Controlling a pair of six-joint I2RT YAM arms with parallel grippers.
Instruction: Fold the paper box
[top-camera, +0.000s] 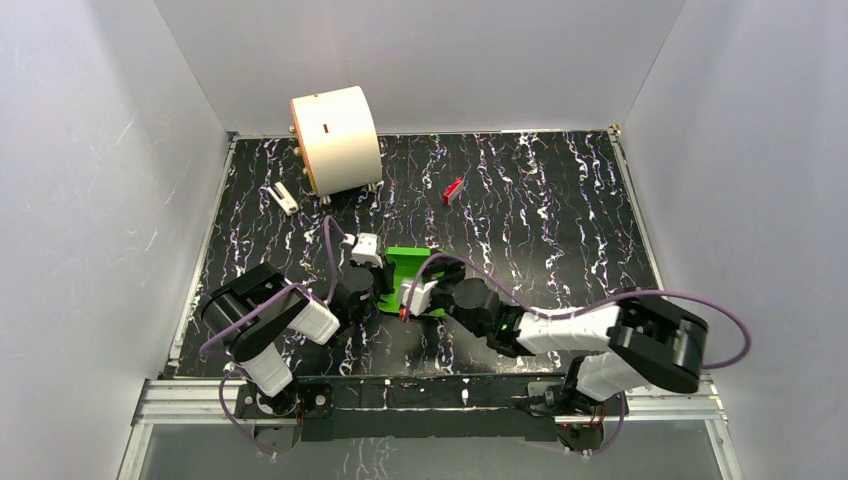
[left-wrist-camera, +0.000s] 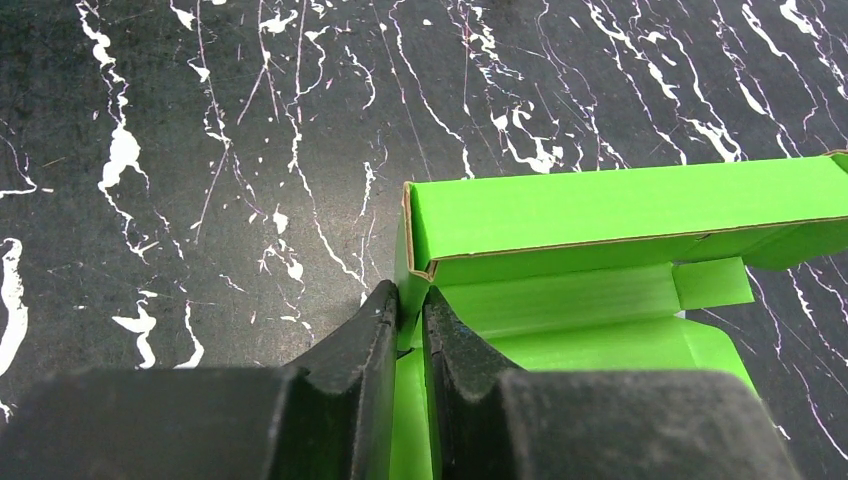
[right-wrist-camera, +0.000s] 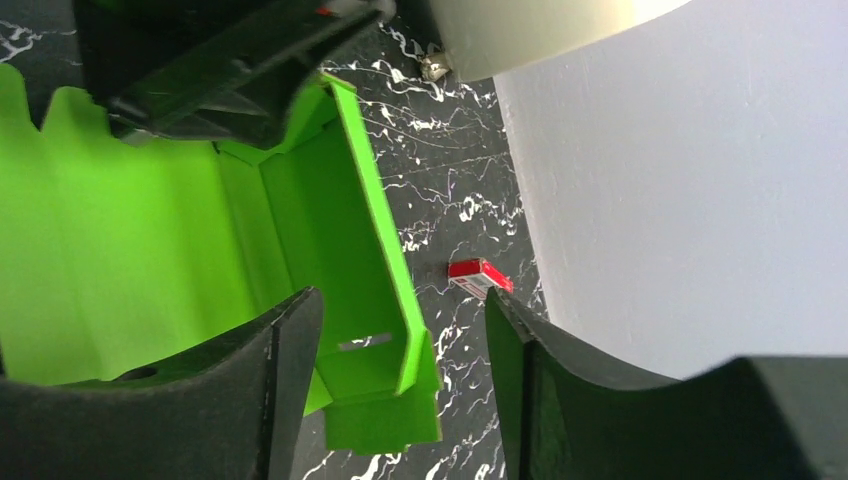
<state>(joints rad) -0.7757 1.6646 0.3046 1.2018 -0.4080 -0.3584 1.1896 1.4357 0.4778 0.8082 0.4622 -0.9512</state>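
The paper box (top-camera: 412, 262) is bright green card, partly folded, lying on the black marbled table between the two arms. In the left wrist view its upright walls meet at a corner (left-wrist-camera: 600, 210). My left gripper (left-wrist-camera: 410, 300) is shut on the box's thin left wall just below that corner, one finger inside and one outside; from above the left gripper (top-camera: 383, 288) sits at the box's left edge. My right gripper (right-wrist-camera: 400, 320) is open, and the box's slotted side wall (right-wrist-camera: 380, 300) stands beyond and below its fingertips (right-wrist-camera: 290, 340), apart from both. From above the right gripper (top-camera: 412, 292) is over the box's back right part.
A large cream cylinder (top-camera: 335, 140) stands at the back left. A small red block (top-camera: 452, 190) lies behind the box, also seen as a red block (right-wrist-camera: 478, 277) past my right fingers. A small white object (top-camera: 284, 198) lies near the left wall. White walls enclose the table.
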